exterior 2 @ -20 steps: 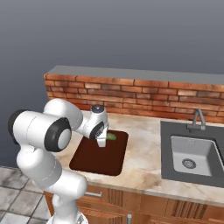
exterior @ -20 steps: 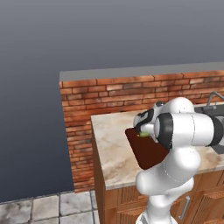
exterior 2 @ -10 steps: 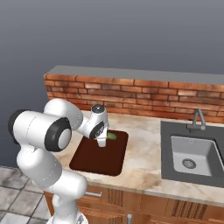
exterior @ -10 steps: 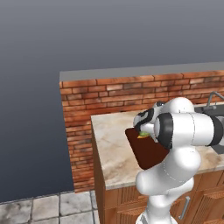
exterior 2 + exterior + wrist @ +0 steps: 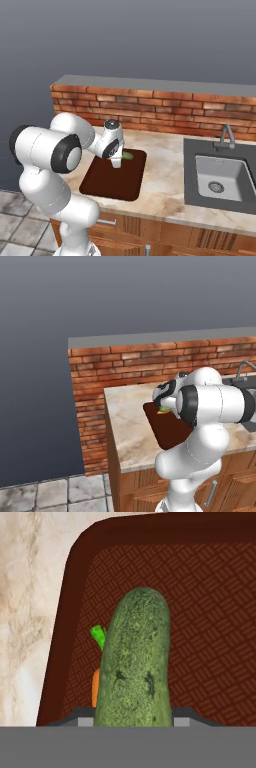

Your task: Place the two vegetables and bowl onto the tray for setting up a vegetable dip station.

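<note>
My gripper (image 5: 116, 161) is shut on the dark green cucumber (image 5: 132, 662), holding it just above the dark reddish-brown tray (image 5: 210, 612). In the right base view the cucumber (image 5: 127, 155) sticks out from the fingers over the tray's (image 5: 107, 182) far edge. The orange carrot (image 5: 95, 687) with its green top lies on the tray near a corner, partly hidden behind the cucumber. In the left base view the tray (image 5: 167, 433) lies on the marble counter, with a bit of the green cucumber (image 5: 162, 409) showing at the hand. The bowl is out of view.
A grey sink (image 5: 215, 175) with a faucet (image 5: 227, 136) is set into the counter right of the tray. A brick backsplash (image 5: 150, 107) runs along the back. The counter (image 5: 125, 426) ends at its left edge a little beyond the tray.
</note>
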